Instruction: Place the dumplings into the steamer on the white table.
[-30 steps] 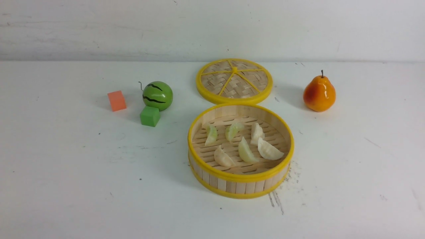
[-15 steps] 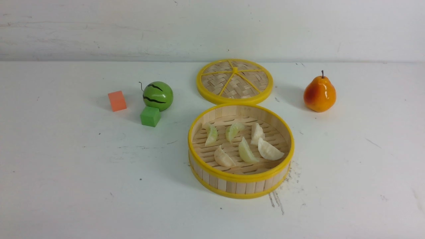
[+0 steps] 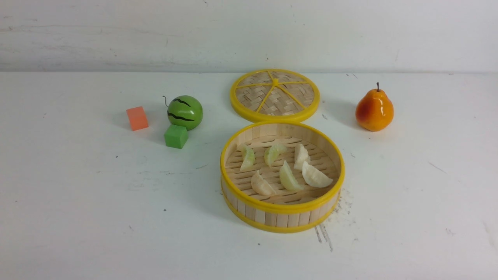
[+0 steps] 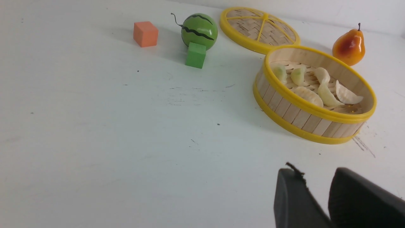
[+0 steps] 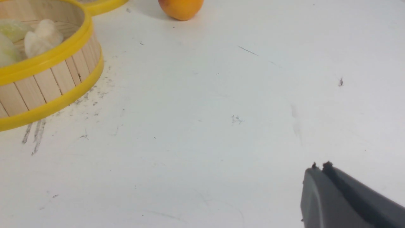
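Front view: steamer [image 3: 282,212] upright on table [image 3: 78,217], right of centre, lid off. Six dumplings [image 3: 288,177] inside on slatted floor: two green toward far left, one green toward centre, three white toward near left and right, none on tabletop. Lid [image 3: 274,95] flat just behind steamer, rims close together. Melon [image 3: 185,112] well left of lid; green cube [image 3: 176,136] touching or just in front of melon; orange cube [image 3: 137,118] farther left, apart. Pear [image 3: 374,110] upright, well right of lid. No arm or gripper visible here. Left wrist view: left gripper [image 4: 316,186] well above bare tabletop, well apart from steamer [image 4: 303,118], narrow gap between jaws, partly open, nothing between. Dumplings [image 4: 316,91], lid [image 4: 259,30], melon [image 4: 199,30], both cubes [image 4: 195,55] [image 4: 145,34] and pear [image 4: 349,47] all in frame beyond. Right wrist view: right gripper [image 5: 320,167] over bare, scuffed tabletop, jaws pressed together, closed, empty. Steamer wall [image 5: 47,85] at frame edge, two white dumplings [image 5: 42,39] visible over rim; pear base [image 5: 180,8] beyond, cut off by frame edge.
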